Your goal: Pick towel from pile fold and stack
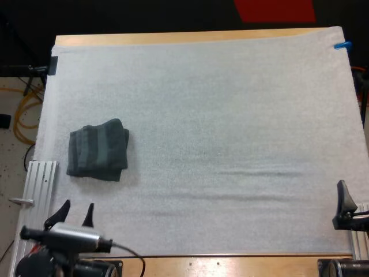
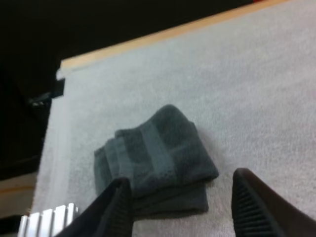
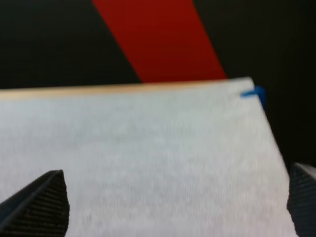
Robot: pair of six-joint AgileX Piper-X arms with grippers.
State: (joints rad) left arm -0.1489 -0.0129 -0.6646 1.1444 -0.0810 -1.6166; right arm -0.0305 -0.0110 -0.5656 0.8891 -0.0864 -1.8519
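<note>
A dark grey-green folded towel stack [image 1: 98,150] lies on the white mat [image 1: 219,115] at its left side. My left gripper [image 1: 74,213] hovers near the mat's front left corner, just in front of the stack, open with nothing between its fingers. In the left wrist view the folded stack [image 2: 155,158] lies just beyond my open left gripper [image 2: 185,205], whose fingers stand wide apart. My right gripper [image 1: 346,205] sits at the mat's right front edge. The right wrist view has its fingers [image 3: 42,205] far apart over bare mat, open.
A ribbed metal rail [image 1: 37,184] runs along the mat's left front edge beside the stack. The wooden table edge [image 1: 190,37] borders the far side. Yellow cables [image 1: 23,112] lie on the floor to the left. Bare mat spreads across the middle and right.
</note>
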